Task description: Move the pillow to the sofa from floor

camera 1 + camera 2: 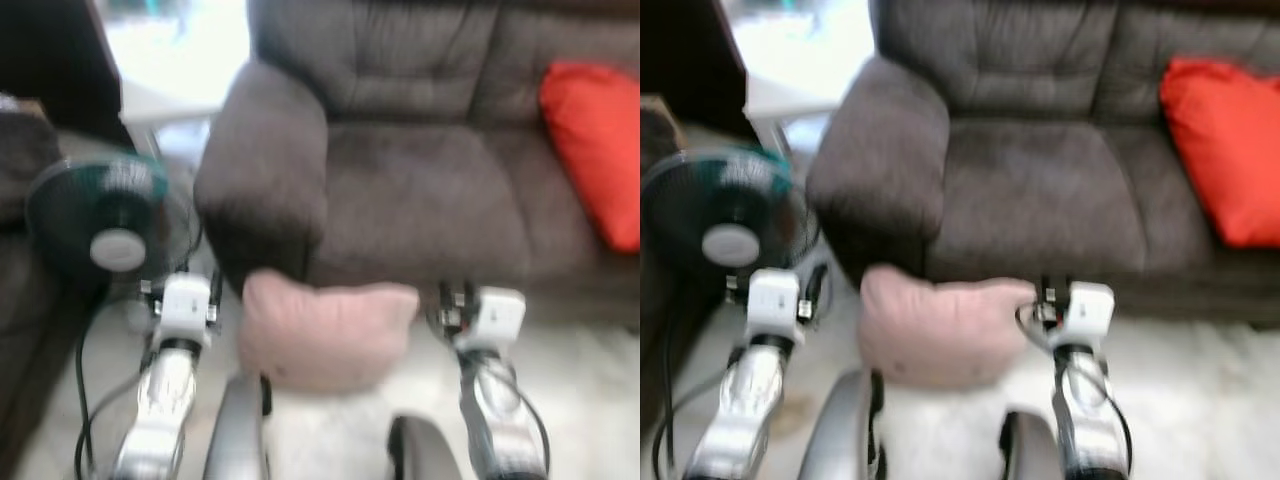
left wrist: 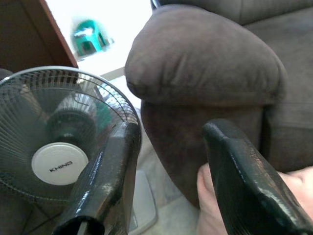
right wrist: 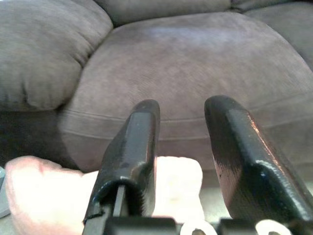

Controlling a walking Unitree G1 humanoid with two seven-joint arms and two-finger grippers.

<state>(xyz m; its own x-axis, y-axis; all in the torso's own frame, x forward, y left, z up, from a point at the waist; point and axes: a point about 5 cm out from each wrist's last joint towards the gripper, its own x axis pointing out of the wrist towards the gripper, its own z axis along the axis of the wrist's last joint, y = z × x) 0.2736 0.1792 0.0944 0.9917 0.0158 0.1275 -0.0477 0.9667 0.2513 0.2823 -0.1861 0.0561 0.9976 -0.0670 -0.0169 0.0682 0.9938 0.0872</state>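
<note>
A: Where's the pillow (image 1: 325, 332)?

B: Lower centre, on the floor against the sofa (image 1: 420, 190), between both arms.

A: Grippers?

B: Left gripper (image 2: 168, 171) and right gripper (image 3: 181, 147) both spread apart, empty. Approach step, I'd say; next they must squeeze inward and lift

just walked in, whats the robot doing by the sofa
It is moving a pink pillow to the brown sofa. The pillow sits low against the sofa's front, between the left gripper and the right gripper, both open. A red cushion lies on the seat and a fan stands beside the armrest.
</note>
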